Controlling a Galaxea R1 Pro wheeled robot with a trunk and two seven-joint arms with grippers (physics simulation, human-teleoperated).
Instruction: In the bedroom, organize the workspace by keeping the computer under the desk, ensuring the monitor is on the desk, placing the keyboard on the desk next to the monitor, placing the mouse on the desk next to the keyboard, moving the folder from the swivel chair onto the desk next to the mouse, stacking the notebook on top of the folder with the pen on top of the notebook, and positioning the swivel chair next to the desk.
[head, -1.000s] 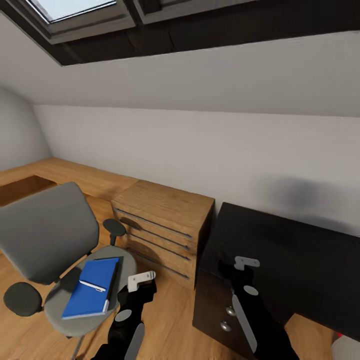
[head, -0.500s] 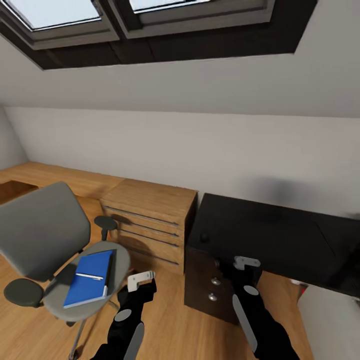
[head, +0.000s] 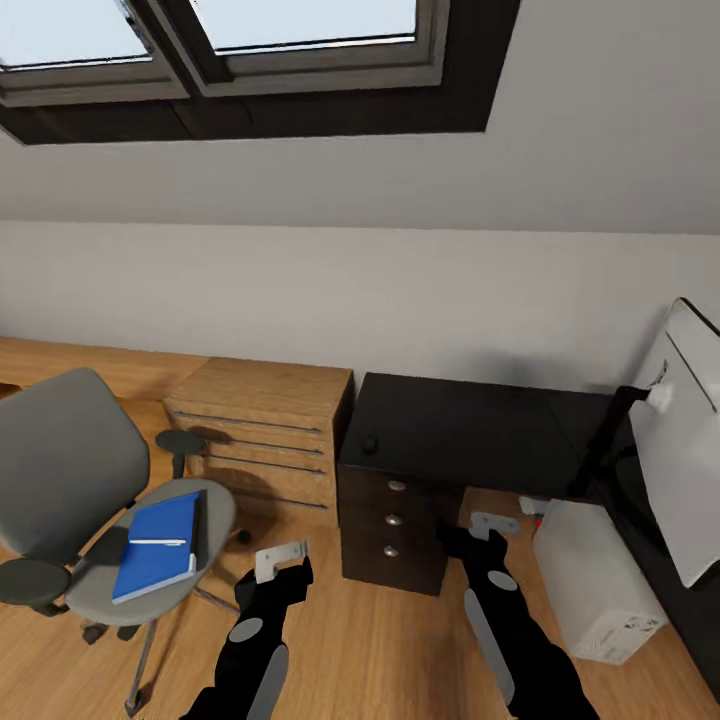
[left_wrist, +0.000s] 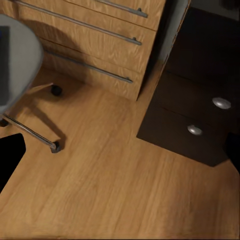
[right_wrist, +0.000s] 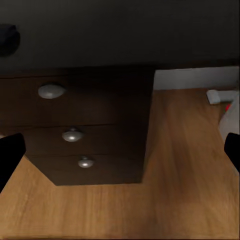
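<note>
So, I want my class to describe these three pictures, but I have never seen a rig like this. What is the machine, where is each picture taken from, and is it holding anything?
It is a simulated wheeled robot with two arms. The large picture comes from a camera on its head, looking down past the left gripper and the right gripper. Neither holds anything; the head view does not settle whether they are open or shut. The other two pictures come from cameras near each gripper, looking at the floor and the dark drawers. In the room, a blue folder with a pen on it lies on the swivel chair. The black desk carries a small dark object and the monitor, with the computer on the floor beside it.
</note>
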